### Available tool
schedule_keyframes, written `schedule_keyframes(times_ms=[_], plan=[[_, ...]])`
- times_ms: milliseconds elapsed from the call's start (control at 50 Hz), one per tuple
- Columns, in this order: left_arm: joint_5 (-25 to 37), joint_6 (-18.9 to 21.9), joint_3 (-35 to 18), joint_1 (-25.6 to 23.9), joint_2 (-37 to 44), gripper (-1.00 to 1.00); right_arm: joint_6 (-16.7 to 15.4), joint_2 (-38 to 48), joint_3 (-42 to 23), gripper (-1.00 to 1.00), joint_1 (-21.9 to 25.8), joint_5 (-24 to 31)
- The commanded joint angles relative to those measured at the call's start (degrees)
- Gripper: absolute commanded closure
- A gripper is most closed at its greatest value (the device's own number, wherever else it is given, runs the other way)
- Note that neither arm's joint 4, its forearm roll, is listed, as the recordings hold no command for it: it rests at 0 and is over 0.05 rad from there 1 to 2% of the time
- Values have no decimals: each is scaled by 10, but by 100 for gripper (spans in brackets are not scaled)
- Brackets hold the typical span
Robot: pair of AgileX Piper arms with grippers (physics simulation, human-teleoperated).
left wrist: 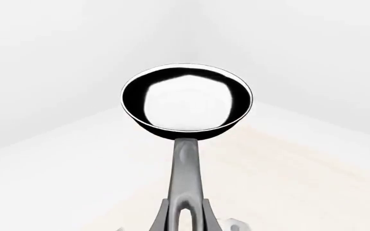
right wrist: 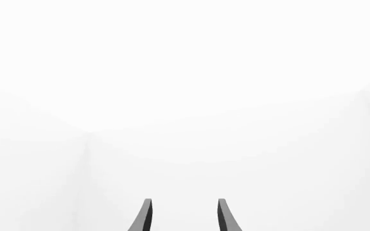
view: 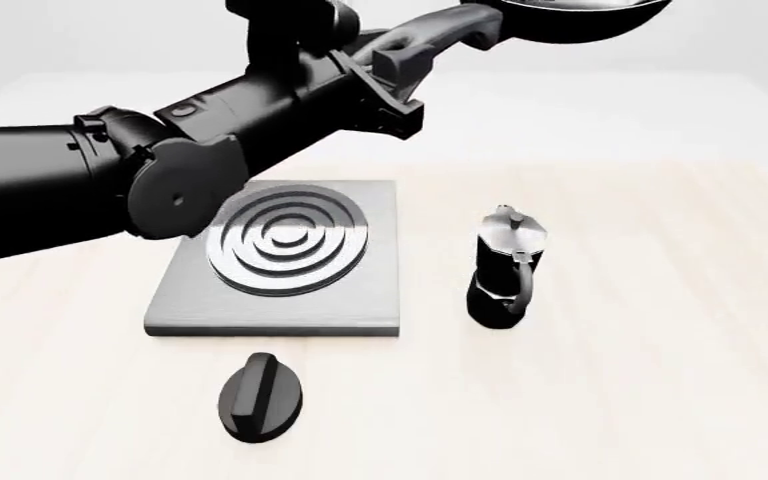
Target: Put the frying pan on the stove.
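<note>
Left gripper (view: 391, 75): I am pinching the frying pan's long grey handle (left wrist: 186, 168) between my fingers, pressed in on it from both sides near the loop end, as my left wrist view is showing.
Frying pan (left wrist: 186, 98): I am holding it up in the air, well above the table; in the front view its black bowl (view: 578, 18) is sitting at the top edge, partly cut off, out beyond and to the right of the stove.
Stove (view: 357, 290): the square grey plate with its silver rings is lying flat on the table (view: 651, 400), under and ahead of my left arm, with nothing resting on it.
Right gripper (right wrist: 182, 216): my two fingertips are standing spread apart, with nothing between them, facing only pale blank background.
Moka pot (view: 504, 268): it is standing upright on the table just to the right of the stove.
Knob (view: 260, 396): the black oval knob is lying near the stove's near edge, apart from it.
</note>
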Motion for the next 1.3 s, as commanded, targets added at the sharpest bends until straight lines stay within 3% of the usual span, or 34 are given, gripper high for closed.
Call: schedule_keyframes(times_ms=[20, 600, 1300], plan=[[-16, 6, 23, 15, -42, 100, 1, 0, 14, -100, -6, -11], [-24, 9, 164, 72, -165, 100, 3, 0, 25, -100, -9, -19], [12, 21, 265, 117, -286, 100, -1, 0, 34, -100, -7, -22]])
